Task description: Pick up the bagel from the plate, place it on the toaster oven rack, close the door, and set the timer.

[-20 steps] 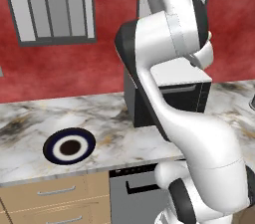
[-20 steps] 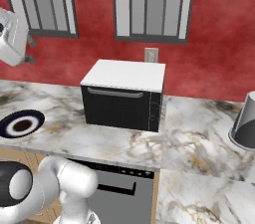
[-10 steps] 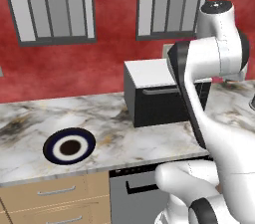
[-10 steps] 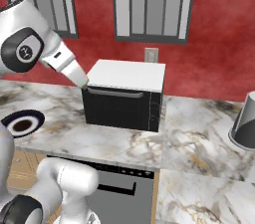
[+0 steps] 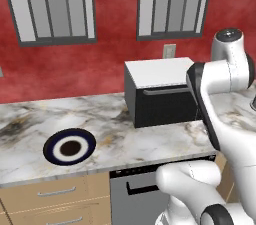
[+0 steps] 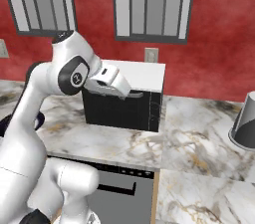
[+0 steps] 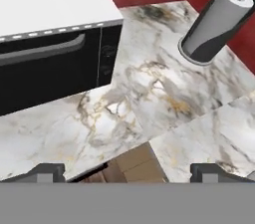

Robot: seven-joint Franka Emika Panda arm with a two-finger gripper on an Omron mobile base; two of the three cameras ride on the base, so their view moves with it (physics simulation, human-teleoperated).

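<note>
The marble worktop (image 5: 110,134) is carrying everything, running along under the red wall. On it, toward the back edge, the toaster oven (image 5: 160,94) is sitting with its door (image 7: 50,68) shut and the grey bar handle (image 7: 42,51) lying level across the top of the black front; the rack is hidden behind it. The plate (image 5: 70,148) is resting well to the left of the oven, near the front edge of the worktop, apart from everything else. Whether the dark round patch at its middle is the bagel or only the plate's printed mark is too small to tell.

The gripper (image 7: 127,172) is hanging in front of the oven's right end, with its fingers (image 7: 47,172) standing wide apart and holding nothing. In the hand view it is looking down past the oven's right front corner at a grey paper-towel roll (image 7: 216,21) standing further right.

So the plate is lying on the far side of the oven from the fingers. Judging from that, the arm is needing a long swing leftward along the worktop's front edge before any descent over the plate.
</note>
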